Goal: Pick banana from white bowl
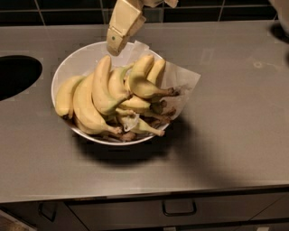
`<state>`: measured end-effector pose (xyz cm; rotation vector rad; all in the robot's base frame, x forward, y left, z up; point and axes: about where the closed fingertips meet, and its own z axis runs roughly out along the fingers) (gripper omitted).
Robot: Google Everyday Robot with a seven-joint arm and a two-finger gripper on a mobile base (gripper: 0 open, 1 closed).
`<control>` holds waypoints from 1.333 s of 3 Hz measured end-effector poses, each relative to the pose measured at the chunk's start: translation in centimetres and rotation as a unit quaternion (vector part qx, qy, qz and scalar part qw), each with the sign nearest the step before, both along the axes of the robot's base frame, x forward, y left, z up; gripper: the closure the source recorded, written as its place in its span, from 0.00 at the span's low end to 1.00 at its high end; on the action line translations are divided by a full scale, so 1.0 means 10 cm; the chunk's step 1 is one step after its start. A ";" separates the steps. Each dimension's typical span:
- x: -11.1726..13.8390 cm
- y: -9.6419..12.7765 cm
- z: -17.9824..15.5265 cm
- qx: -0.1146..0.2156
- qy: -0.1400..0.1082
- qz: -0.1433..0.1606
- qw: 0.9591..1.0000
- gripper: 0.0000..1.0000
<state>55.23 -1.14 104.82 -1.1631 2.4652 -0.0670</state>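
Note:
The white bowl (64, 71) sits on the grey counter, left of centre, piled with several yellow bananas. A short curved banana (143, 85) with a dark brown stem lies on top at the right of the pile. Longer, fatter bananas (86, 106) fill the left side. A sheet of white paper (180, 82) sticks out of the bowl on the right. My gripper (116, 43) hangs above the bowl's far rim, clear of the bananas, with nothing seen in it.
A dark round opening (13, 74) is cut into the counter at the left. The counter's front edge runs along the bottom, with a drawer handle (179, 208) below it. Dark wall tiles close off the back. A pale object (282, 11) shows at the top right corner.

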 end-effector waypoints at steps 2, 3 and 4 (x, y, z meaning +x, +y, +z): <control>0.01 0.03 -0.05 0.012 0.002 -0.006 1.000 0.00; -0.11 0.03 -0.16 0.010 0.020 -0.026 0.999 0.00; -0.21 0.01 -0.26 0.015 0.038 -0.045 0.998 0.00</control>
